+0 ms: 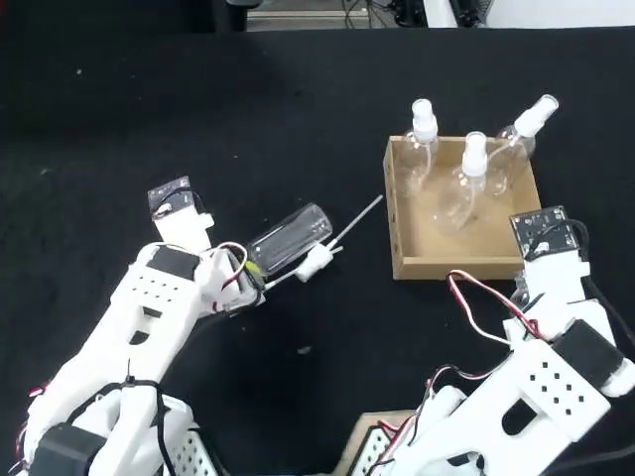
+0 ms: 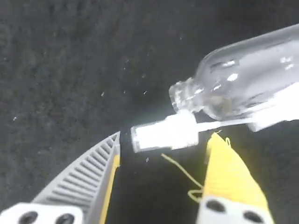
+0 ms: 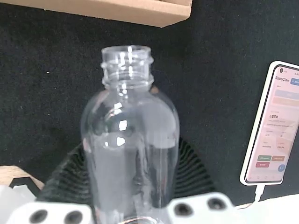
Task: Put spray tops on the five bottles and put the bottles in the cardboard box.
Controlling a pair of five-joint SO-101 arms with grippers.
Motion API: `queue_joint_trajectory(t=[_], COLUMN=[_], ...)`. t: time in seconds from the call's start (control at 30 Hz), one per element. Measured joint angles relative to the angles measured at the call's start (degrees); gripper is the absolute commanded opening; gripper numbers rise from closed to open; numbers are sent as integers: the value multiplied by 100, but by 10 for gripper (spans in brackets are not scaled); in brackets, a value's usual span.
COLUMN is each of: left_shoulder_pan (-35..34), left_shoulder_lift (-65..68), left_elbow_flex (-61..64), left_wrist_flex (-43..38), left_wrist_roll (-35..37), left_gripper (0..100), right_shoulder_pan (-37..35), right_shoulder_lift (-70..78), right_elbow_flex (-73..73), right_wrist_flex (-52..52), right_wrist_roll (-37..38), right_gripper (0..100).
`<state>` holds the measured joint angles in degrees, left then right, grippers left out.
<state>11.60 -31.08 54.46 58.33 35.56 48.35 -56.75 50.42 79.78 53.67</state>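
Black cloth worktop [image 1: 149, 99], with cables and equipment along its far edge.

Nearest: the right end effector [image 3: 133, 149] is clenched on an uncapped clear plastic bottle [image 3: 128, 116]. The neck is bare, and the bottle is held just short of the box's near wall. A white-edged smartphone [image 3: 273, 126] is on the cloth close by and is not a task item.

Next: the left end effector [image 2: 163, 140] is released. Its jaws stand apart on either side of a loose white spray top with a thin dip tube [image 2: 161, 133] and are not closed on it. A second uncapped clear bottle lying on its side [image 1: 290, 238] rests on the worktop just beside that top, with its open neck towards it.

Farther: a shallow brown cardboard box [image 1: 451, 266] sits on the worktop. Inside it are three clear bottles fitted with white spray tops [image 1: 466, 188], two roughly upright and one leaning towards the far corner.

Assessment: three of five bottles are capped and boxed. Two are outstanding, the one in the right end effector and the one lying on its side. Each needs a spray top and then placing in the box. Two loose tops are identified. Judged a little over half complete.
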Motion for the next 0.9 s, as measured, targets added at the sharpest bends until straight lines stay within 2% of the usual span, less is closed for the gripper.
queue_joint_trajectory(t=[0.3, 0.5, 0.6, 0.73, 0.9], left_shoulder_pan=[26, 35, 35, -264, -1477], left_shoulder_lift=[9, -9, -18, -9, 0], left_elbow_flex=[914, 1143, 1134, 888, 273], left_wrist_flex=[-1187, -1345, -1231, -571, 123], left_wrist_roll=[0, 18, -299, -1064, -3165], left_gripper=[281, 281, 281, 281, 281], right_shoulder_pan=[0, 0, 0, 0, 0], right_shoulder_lift=[0, 0, 0, 0, 0], right_elbow_flex=[0, 0, 0, 0, 0], right_wrist_flex=[0, 0, 0, 0, 0], right_wrist_roll=[0, 0, 0, 0, 0], right_gripper=[11, 11, 11, 11, 11])
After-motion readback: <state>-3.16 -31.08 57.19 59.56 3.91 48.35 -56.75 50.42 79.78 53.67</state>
